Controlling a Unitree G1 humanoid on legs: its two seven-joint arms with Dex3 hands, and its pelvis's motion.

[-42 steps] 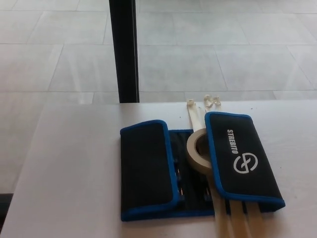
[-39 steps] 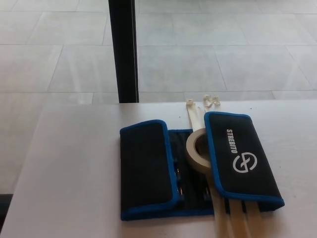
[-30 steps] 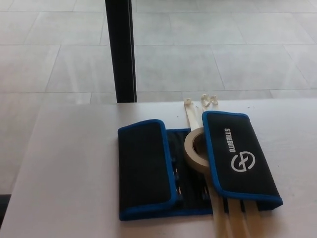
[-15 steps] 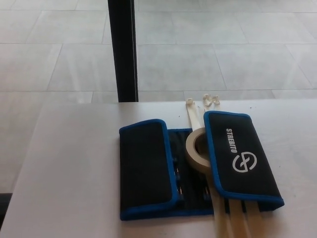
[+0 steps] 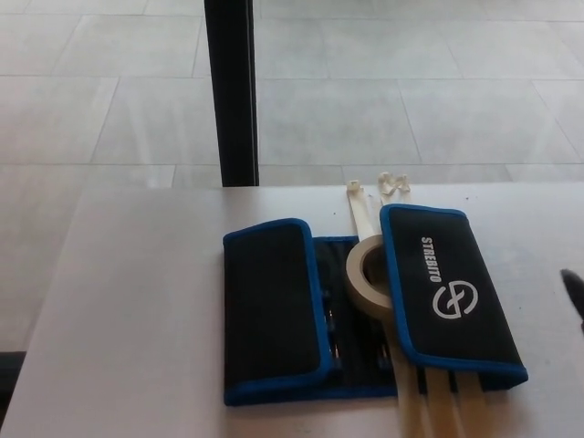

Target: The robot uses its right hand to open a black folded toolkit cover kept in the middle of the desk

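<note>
White desk point(image 5: 137, 301) — toolkit cover point(image 5: 452, 287) folded; right hand point(image 5: 574, 290) mostly cropped, grip unclear.

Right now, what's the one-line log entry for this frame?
toolkit cover: both flaps folded | tape roll: between flaps | right hand: tip at right edge, apart from cover | left hand: not in view

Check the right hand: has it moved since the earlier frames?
Yes. The right hand, absent from view before, now pokes in at the right edge, beside the toolkit cover on the desk.
</note>
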